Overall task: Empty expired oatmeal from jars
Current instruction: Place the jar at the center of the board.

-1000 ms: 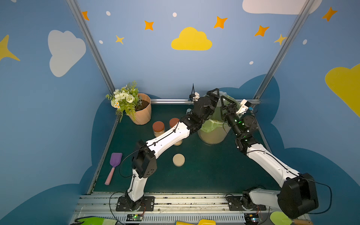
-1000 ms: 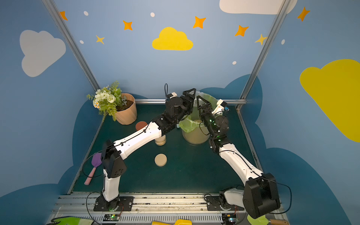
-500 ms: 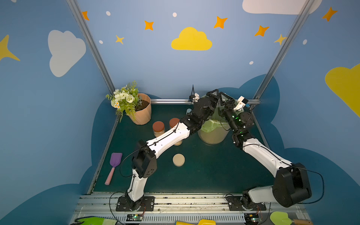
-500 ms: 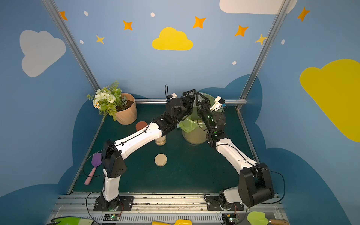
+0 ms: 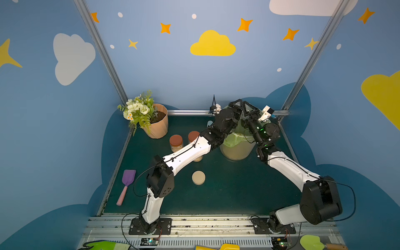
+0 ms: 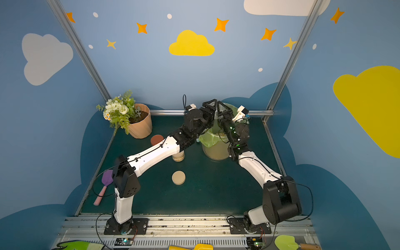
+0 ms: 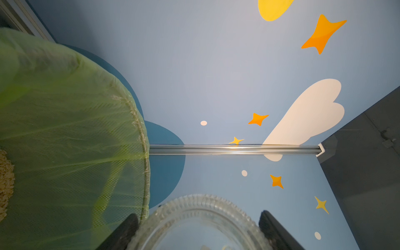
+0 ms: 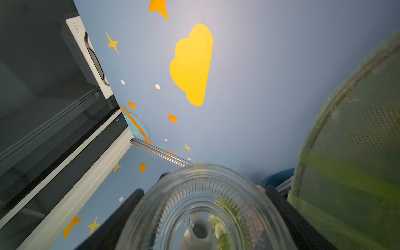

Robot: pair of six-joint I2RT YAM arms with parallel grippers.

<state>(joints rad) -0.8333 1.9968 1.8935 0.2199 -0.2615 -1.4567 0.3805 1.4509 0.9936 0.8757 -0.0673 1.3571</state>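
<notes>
- Beige lid (image 5: 198, 177): lies flat on the desk (image 5: 227, 194), nearest the arm bases and apart from every jar. It is judged to belong to the jar now in hand.
- Third jar (image 6: 178, 157): stands upright under the left forearm, with oatmeal (image 6: 178, 159) visible in its lower part. It is untouched.
- Rust-red-lidded jars (image 5: 176, 142): two stand close together just beyond the third jar. Both are capped and neither is touched.
- Bin (image 5: 237, 152): fitted with a green liner (image 5: 232, 140), it stands beyond the jars toward the right arm's side. The left wrist view shows loose oatmeal lying inside it.
- Left end effector (image 7: 198, 225): closed on the clear jar (image 7: 201, 216), with one finger on each side of the glass. The bin's rim is just beside one finger.
- Right end effector (image 8: 204, 197): its fingers (image 8: 125, 212) lie against opposite sides of what is judged to be the same clear jar, so it grips the jar too. The bin's lined wall is just beside it.
- Governing relation: both top views show the two end effectors meeting tip to tip above the far part of the bin's mouth.
  - The clear jar lies between them, so neither arm is nearer.
  - A ribbed round end faces each wrist camera, so the long axis is judged to run roughly along the fingers, not across them.
  - Whether that end is the mouth or the base cannot be told.
  - Almost no oatmeal shows through the glass.
</notes>
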